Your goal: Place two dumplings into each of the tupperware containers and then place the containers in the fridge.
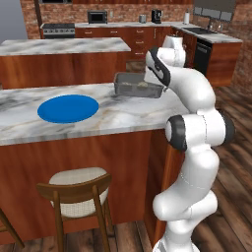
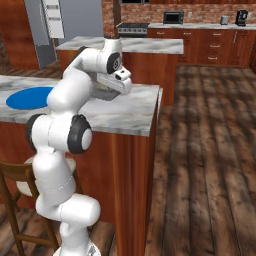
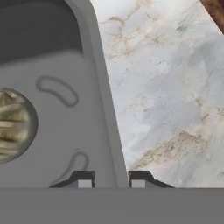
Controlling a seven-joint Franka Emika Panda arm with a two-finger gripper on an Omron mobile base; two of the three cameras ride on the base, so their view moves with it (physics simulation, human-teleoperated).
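One tupperware container [image 1: 129, 87] stands on the marble island counter [image 1: 118, 117], right of the blue plate. In the hand view the container [image 3: 65, 144] holds a tan wrinkled dumpling [image 3: 12, 124] at the left edge. A pale lump of dumpling [image 1: 142, 84] shows inside the container from the left base view. My gripper [image 3: 111, 179] straddles the container's right wall, one finger inside and one outside, shut on that wall. The fridge [image 2: 37, 35] stands grey at the far left, behind the second island.
A round blue plate [image 1: 68, 108] lies on the counter's left half. A wooden stool [image 1: 78, 189] stands in front of the island. The counter's right edge [image 2: 156, 107] is close to the container. A second island [image 1: 64, 47] runs behind.
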